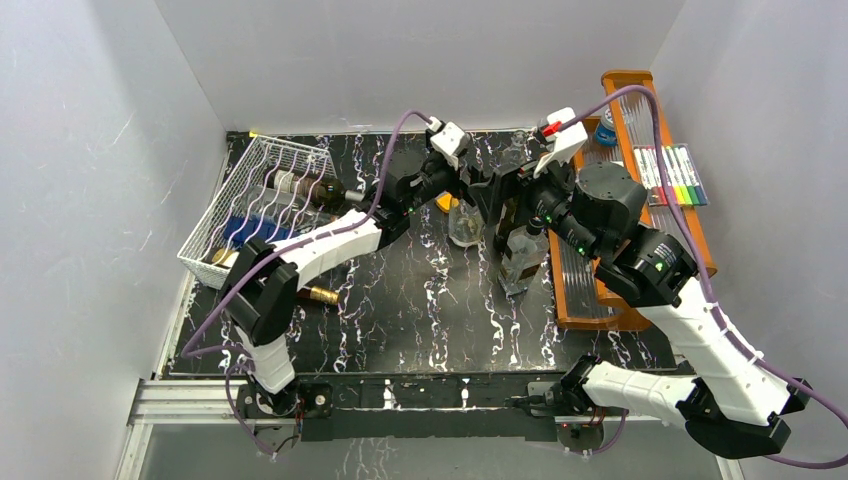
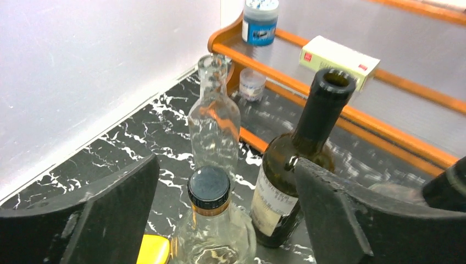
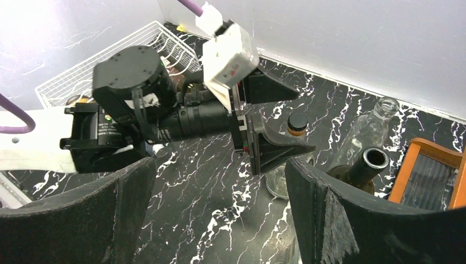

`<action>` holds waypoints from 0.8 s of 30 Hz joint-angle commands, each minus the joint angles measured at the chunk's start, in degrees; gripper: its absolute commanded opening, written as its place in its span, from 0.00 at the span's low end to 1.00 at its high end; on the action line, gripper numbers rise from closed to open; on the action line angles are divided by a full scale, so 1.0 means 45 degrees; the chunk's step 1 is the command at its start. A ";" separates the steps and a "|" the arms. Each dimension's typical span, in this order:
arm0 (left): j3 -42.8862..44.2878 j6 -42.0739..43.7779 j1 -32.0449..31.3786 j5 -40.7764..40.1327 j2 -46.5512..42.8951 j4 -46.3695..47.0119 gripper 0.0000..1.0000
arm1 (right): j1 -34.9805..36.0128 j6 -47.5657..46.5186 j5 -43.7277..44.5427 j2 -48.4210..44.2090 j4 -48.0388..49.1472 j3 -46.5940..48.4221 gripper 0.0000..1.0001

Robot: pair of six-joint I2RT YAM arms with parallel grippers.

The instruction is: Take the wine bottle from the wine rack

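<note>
**Both jaws open beside a cluster of upright bottles**

The left gripper is held with its jaws spread wide. A clear bottle with a black cap is seen between them, ungripped. Just behind it stand a tall uncapped clear bottle and an open dark bottle with a pale label. All three are upright on the black marbled worktop, near the orange tiered shelf. The right gripper is likewise open and nothing is held in it. It is pointed at the left gripper from the shelf side, with the open dark bottle's mouth seen just beside one finger.

The white wire wine rack is set in the worktop's far-left corner, well apart from both grippers. A wine bottle — dark glass, white label — is laid on its side in the rack, at its right-hand edge. A gold-capped bottle lies on the worktop under the left arm.
</note>
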 commanded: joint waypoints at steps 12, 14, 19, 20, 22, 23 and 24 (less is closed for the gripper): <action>-0.0834 0.0009 -0.0071 0.0347 -0.3218 -0.2342 0.98 | -0.0046 -0.0808 -0.0400 0.0032 0.0514 0.0504 0.98; -0.0957 0.0125 -0.0071 0.0145 -0.3746 -0.2879 0.98 | -0.0049 -0.0817 -0.0476 -0.0001 0.0687 0.0352 0.98; -0.1365 0.0508 -0.0058 0.0242 -0.5090 -0.3887 0.98 | -0.0044 -0.0759 -0.0712 0.0057 0.0826 0.0279 0.98; -0.1455 0.0566 -0.0054 0.0193 -0.5348 -0.4071 0.98 | -0.0053 -0.0759 -0.0785 0.0072 0.0893 0.0239 0.98; -0.1663 0.0653 -0.0053 -0.0052 -0.5947 -0.4581 0.98 | -0.0058 -0.0759 -0.0933 0.0179 0.0865 0.0339 0.98; -0.1763 0.0704 -0.0041 -0.0237 -0.6227 -0.4773 0.98 | -0.0045 -0.0759 -0.0952 0.0236 0.0829 0.0384 0.98; -0.1908 0.0764 -0.0025 -0.0389 -0.6477 -0.4982 0.98 | -0.0044 -0.0759 -0.0923 0.0258 0.0874 0.0333 0.98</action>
